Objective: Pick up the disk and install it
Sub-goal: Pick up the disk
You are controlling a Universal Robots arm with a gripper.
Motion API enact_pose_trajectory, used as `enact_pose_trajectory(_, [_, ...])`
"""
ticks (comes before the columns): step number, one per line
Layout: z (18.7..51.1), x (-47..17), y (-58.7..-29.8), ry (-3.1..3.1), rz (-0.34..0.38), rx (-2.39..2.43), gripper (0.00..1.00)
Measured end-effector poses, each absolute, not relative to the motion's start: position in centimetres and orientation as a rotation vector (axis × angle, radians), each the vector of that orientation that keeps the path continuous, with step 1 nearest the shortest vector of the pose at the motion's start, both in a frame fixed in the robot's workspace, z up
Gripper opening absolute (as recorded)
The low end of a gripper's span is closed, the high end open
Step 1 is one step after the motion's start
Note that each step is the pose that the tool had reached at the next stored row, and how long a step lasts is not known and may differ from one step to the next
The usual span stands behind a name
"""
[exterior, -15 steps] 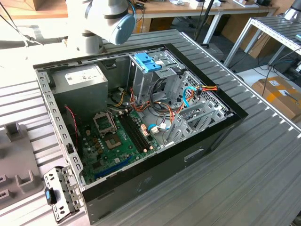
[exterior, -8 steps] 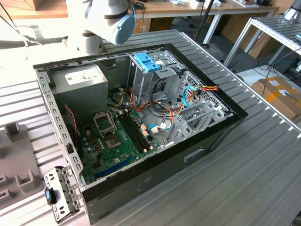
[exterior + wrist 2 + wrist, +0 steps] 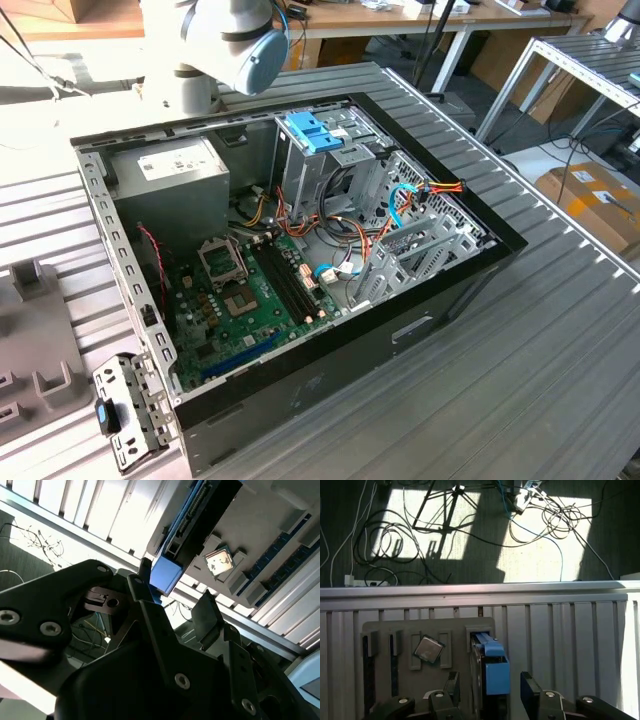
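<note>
One open black metal computer case (image 3: 400,330); one grey boxy power supply (image 3: 165,170); one green motherboard (image 3: 235,305); one dark blue-railed rectangular disk (image 3: 496,672); one square silver processor chip (image 3: 428,650).

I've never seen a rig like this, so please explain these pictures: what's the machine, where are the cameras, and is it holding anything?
This is one robot arm with a two-fingered hand. The exterior view, from a camera off the arm, shows the arm and an open black computer case lying on a ribbed metal table. Both wrist views come from cameras riding on the arm. There the hand is open, its fingers either side of a flat dark hard drive with blue plastic rails, standing on edge in a grey slotted holder beside a small square processor chip. The hand grips nothing yet.
</note>
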State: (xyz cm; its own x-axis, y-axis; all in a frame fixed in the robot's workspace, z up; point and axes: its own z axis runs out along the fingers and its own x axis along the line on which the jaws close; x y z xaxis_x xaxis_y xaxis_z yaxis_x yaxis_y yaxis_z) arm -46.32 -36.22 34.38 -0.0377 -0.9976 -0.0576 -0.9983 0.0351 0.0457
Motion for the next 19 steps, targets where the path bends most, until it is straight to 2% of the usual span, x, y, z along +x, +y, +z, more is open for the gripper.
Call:
enact_pose_trajectory(7, [33.5, -44.9, -36.5, 2.253, 0.118, -2.175, 0.6])
enact_pose_trajectory(10, [33.2, -44.9, -35.6, 2.252, 0.118, -2.176, 0.6])
enact_pose_trajectory(13, [31.0, -44.9, -35.1, 2.24, 0.096, -2.212, 0.6])
enact_pose_trajectory(19, [30.9, -44.9, -35.1, 2.24, 0.096, -2.212, 0.6])
